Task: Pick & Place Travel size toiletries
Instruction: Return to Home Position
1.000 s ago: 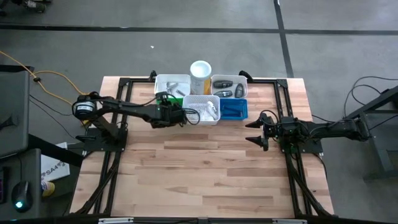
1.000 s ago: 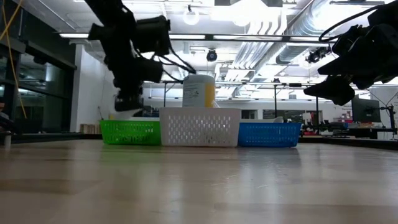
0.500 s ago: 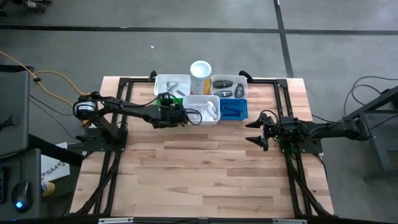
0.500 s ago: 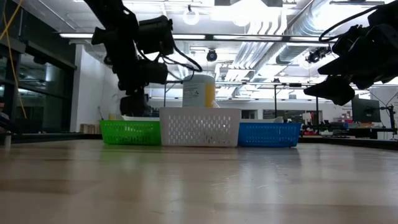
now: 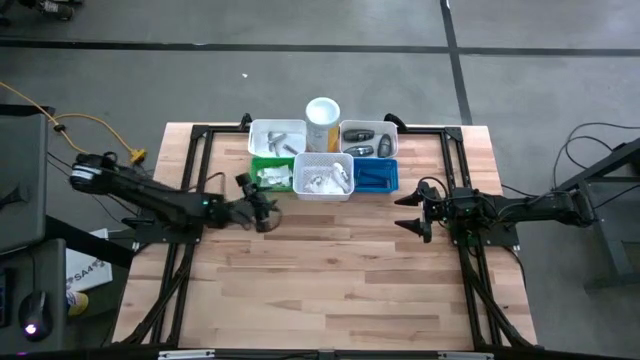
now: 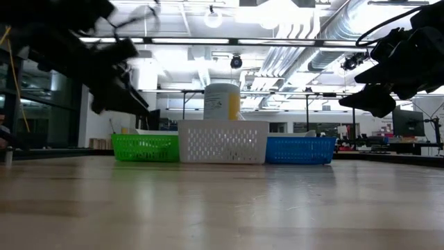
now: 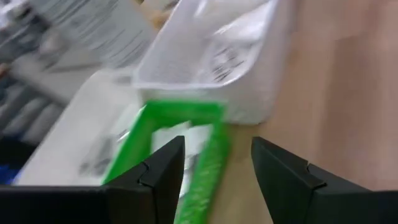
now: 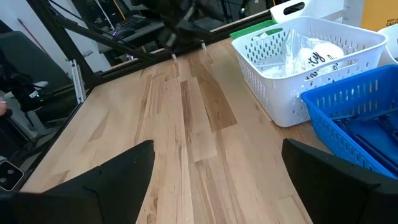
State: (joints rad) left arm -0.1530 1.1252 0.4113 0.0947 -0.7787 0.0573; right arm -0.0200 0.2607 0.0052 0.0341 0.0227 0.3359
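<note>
The toiletries lie sorted in bins at the table's far side. Crinkly white packets (image 5: 325, 180) fill the middle white bin (image 8: 273, 93). Silvery sachets (image 5: 278, 135) and dark grey ovals (image 5: 365, 133) lie in the two far white bins, and thin dark sticks (image 5: 375, 178) in the blue bin (image 5: 388, 185). A white packet (image 7: 180, 140) rests in the green bin (image 5: 258, 170). My left gripper (image 5: 262, 208) hovers open and empty just near-left of the green bin. My right gripper (image 5: 408, 210) hangs open and empty, near-right of the blue bin.
A tall white-and-yellow cylinder (image 5: 322, 120) stands between the two far bins. Black frame rails (image 5: 190, 240) run along the table's left and right sides. Bare wood (image 5: 330, 280) stretches from the bins to the near edge.
My left gripper has drawn back from above the green bin toward the table's near edge, and its arm has swung out over the left rail. The green bin, which it covered before, now shows with a white packet inside.
</note>
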